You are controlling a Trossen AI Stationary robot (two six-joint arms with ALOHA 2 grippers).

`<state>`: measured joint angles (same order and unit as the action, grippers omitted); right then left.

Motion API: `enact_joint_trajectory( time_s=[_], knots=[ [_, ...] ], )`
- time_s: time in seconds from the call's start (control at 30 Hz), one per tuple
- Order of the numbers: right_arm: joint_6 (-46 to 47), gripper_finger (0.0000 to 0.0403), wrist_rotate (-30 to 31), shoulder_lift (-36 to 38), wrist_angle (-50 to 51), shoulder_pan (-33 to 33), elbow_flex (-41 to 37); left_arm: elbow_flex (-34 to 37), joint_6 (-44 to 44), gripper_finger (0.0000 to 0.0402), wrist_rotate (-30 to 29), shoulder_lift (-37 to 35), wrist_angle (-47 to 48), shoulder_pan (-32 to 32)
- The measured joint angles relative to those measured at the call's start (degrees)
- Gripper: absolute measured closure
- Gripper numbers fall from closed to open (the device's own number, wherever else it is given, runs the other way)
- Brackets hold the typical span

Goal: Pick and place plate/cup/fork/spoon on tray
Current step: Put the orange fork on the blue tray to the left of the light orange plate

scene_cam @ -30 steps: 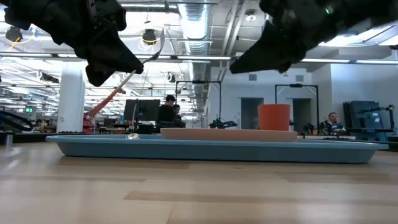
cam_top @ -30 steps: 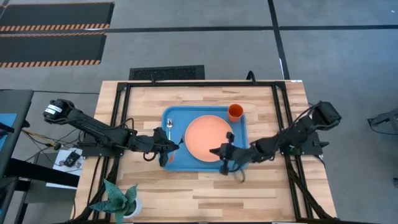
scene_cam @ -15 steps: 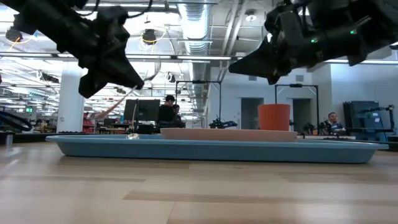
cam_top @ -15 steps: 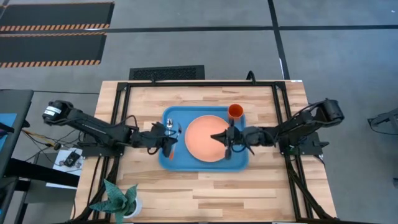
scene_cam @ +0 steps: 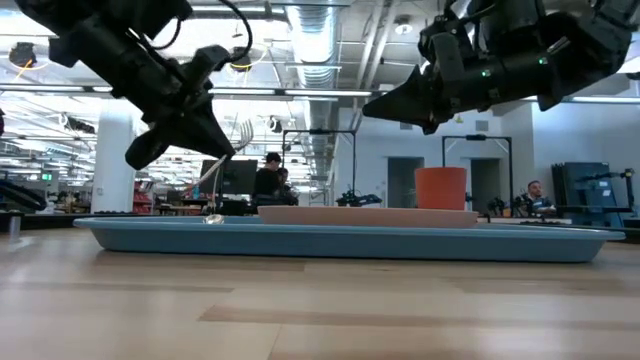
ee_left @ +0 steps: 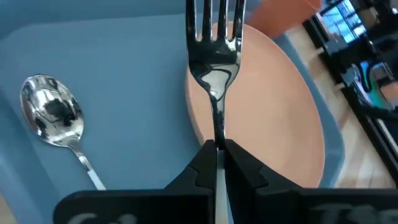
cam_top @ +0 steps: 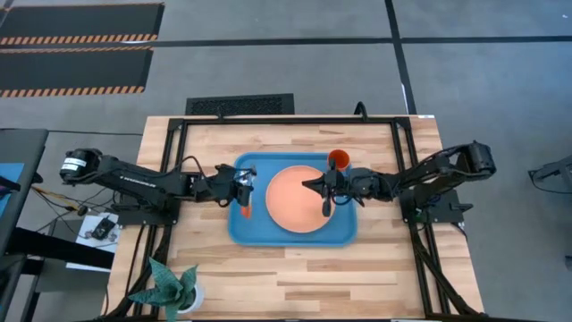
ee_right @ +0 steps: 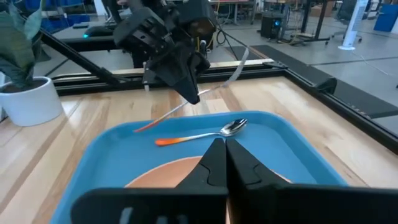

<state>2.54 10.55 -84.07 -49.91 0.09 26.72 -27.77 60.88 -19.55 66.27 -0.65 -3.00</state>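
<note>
The blue tray (cam_top: 268, 234) holds the salmon plate (cam_top: 299, 199), with the orange cup (cam_top: 339, 160) at its far right corner. The spoon (ee_left: 53, 117) lies on the tray's floor left of the plate; it also shows in the right wrist view (ee_right: 199, 135). My left gripper (cam_top: 243, 185) hovers over the tray's left part, shut on the fork (ee_left: 215, 37). My right gripper (cam_top: 315, 185) is shut and empty above the plate's right half. My left gripper pinches the fork's thin silver neck (ee_left: 217, 127) between its two fingers, just behind the tines. The fingers come slanting down from the table's left. The fork (ee_right: 205, 93) is lifted clear of the tray and tilted, its tines (scene_cam: 240, 130) high and its orange handle (scene_cam: 200, 185) low.
A potted plant (cam_top: 170, 288) stands at the table's near left corner. Bare wood lies near the tray's front rim. The black frame rails (cam_top: 170, 161) run along the table's sides. People sit far behind in the room.
My left gripper has carried the fork from the tray's near left corner toward the far edge, over the tray's left part. My right gripper has gone from the tray's near rim toward the far edge, over the plate.
</note>
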Motion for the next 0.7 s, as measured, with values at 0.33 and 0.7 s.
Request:
enact_joint_trajectory(
  time_s=[0.33,0.7],
  knots=[
    [0.3,0.0398,-0.2,0.0,0.0,-1.9,0.0,-5.3,4.1,0.0401,4.3,9.6,5.4,5.8],
    [0.4,0.0398,-0.2,0.0,0.6,-1.7,0.0,-11.7,6.4,0.0401,10.9,19.2,11.9,10.3]
  ],
)
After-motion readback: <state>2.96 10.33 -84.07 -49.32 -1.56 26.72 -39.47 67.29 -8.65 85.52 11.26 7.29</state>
